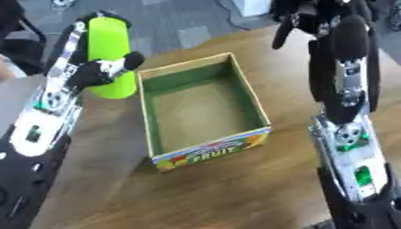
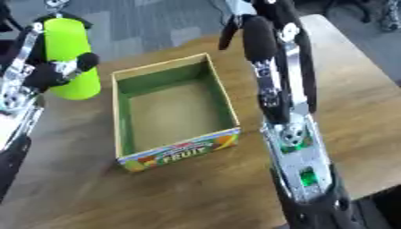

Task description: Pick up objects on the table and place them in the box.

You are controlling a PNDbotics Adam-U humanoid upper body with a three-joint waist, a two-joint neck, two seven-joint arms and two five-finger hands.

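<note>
Left eye view, left robot hand: the left robot hand (image 1: 98, 71) is curled round a bright green cylinder (image 1: 109, 53), thumb across its front, fingers behind it.
Left eye view, cylinder: it stands nearly upright, long axis running up the view with the top leaning slightly away from the box; its rounded lower end is just beside the box's left outer wall, toward the far corner, outside the box.
Left eye view, box: an open cardboard box (image 1: 258, 107) with green inner walls and a brown floor sits on the bench (image 1: 235, 192); it is about square, and the near end bears a coloured panel reading "FRUIT".
Left eye view, right robot hand: the right robot hand (image 1: 301, 18) hangs at the upper right, beyond the box's far corner, dark fingers drooping and relaxed, holding nothing.

Right eye view, cylinder: the green cylinder shows at the upper left in the same grasp, its top above the far box rim's level in the picture and left of it.
Right eye view, surface: the bench is brown wood grain, its far right corner rounded.
Right eye view, room: grey carpet tiles (image 2: 149, 22) lie beyond the bench.
</note>
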